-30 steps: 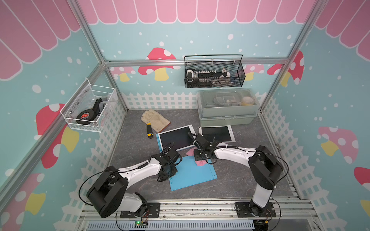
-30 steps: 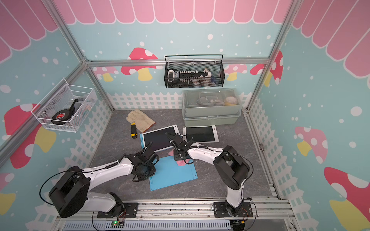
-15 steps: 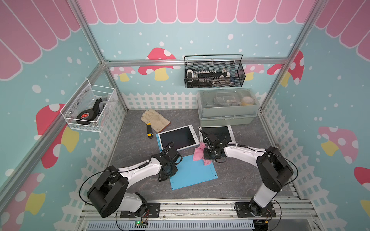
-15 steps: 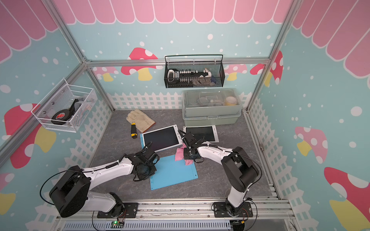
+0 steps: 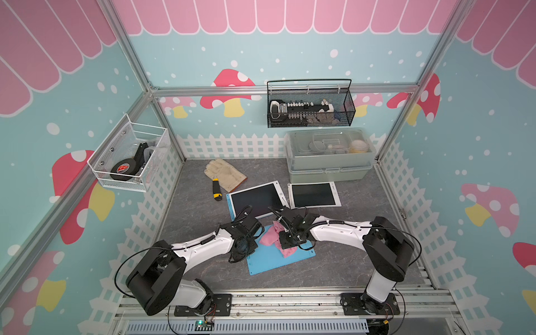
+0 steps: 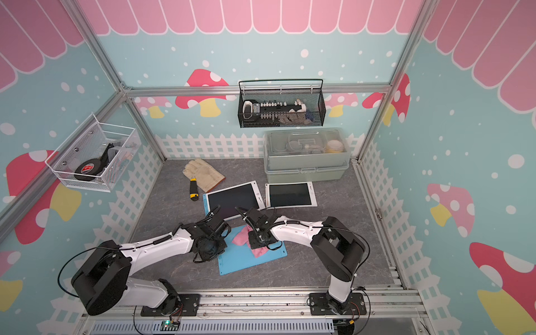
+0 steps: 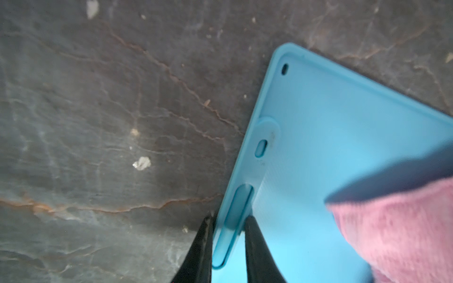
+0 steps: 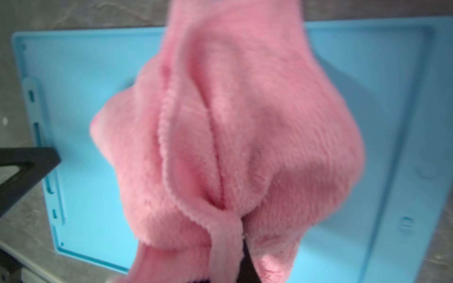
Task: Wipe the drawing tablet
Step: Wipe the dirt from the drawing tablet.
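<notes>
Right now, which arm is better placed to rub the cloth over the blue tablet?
Right. The right hand is shut on the pink cloth, directly over the blue tablet. The left hand holds no cloth; it only straddles the tablet's edge, probably steadying it.

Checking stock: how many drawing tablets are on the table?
3: blue tablet under the pink cloth, tilted white tablet behind it, second white tablet beside that. More may lie hidden underneath.

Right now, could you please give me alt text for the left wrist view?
The left gripper straddles the edge of a blue drawing tablet with its two black fingertips; the tablet lies flat on a grey, veined tabletop. A blurred, fluffy pink cloth hangs over the tablet, casting a shadow on it.
</notes>
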Motion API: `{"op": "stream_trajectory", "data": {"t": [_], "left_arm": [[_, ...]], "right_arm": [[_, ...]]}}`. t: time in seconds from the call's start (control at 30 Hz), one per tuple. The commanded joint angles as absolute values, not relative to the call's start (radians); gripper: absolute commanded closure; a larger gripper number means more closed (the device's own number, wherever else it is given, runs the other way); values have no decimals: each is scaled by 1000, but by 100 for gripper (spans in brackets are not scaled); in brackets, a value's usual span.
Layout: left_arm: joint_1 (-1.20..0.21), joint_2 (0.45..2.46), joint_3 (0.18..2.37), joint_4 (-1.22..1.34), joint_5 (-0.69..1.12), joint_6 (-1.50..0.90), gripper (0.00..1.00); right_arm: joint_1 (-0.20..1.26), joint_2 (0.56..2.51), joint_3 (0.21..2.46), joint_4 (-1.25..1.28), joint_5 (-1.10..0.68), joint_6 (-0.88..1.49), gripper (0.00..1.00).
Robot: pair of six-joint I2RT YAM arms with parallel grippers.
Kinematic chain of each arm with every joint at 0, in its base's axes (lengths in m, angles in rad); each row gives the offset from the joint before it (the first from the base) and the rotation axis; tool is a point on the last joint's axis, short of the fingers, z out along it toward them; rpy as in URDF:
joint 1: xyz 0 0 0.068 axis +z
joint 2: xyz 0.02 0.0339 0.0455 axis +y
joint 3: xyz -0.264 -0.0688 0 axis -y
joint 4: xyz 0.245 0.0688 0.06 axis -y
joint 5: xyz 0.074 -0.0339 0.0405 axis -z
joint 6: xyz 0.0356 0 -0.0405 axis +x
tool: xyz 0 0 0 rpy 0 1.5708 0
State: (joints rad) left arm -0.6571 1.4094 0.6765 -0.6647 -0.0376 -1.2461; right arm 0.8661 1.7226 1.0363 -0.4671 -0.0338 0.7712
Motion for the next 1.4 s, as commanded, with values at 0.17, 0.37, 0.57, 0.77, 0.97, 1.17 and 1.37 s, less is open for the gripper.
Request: {"op": "stream_trajectory", "data": {"t": [0.17,0.37,0.57,0.77,0.97,1.17,1.37], "left_arm": [[-658,1473,592,-646,-32,-1273,79],[-659,1463,591,-638,-30,-1274,80],[-659,1469,591,-635,-32,-1260,81],[-658,1462,597,-636,-35,-1227,80],[-658,1449,605,-638,-56,-1177,80],[-658,1415,618,-616,-80,-1108,82],[-644,1401,597,-608,-80,-1083,83]], "right_arm": [[794,1534,911,-621,51,717,100],[1020,1672,1068,-531,-6,809,100],[934,1629,971,-530,-10,855,100],[749,1457,822,-600,-6,768,100],[914,1586,977,-525,-64,797,100],[1005,1764,1091,-334,-198,933,100],[829,1721,1007,-392,-184,884,100]]}}
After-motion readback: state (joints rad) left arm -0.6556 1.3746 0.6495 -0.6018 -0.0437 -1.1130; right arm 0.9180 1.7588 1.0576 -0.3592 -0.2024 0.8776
